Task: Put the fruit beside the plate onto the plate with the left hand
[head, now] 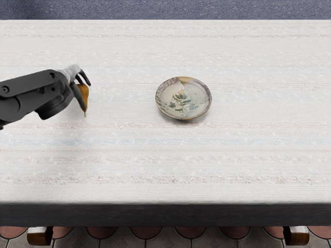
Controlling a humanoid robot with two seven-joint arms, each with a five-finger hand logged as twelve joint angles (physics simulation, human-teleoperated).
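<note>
A round ceramic plate (183, 97) with a brown rim and a blue-green painted pattern sits on the table a little right of centre. My left hand (78, 86) comes in from the left edge on a black arm. Its fingers are curled around a small orange-brown fruit (84, 96), whose pointed lower end shows below the fingers. The hand with the fruit is well to the left of the plate, roughly level with it. Much of the fruit is hidden by the fingers. The right arm does not show.
The table (165, 155) has a pale, woven-looking cloth top and its dark front edge runs along the bottom. A grey strip of floor lies beyond the far edge. Reddish and grey floor tiles show under the front edge.
</note>
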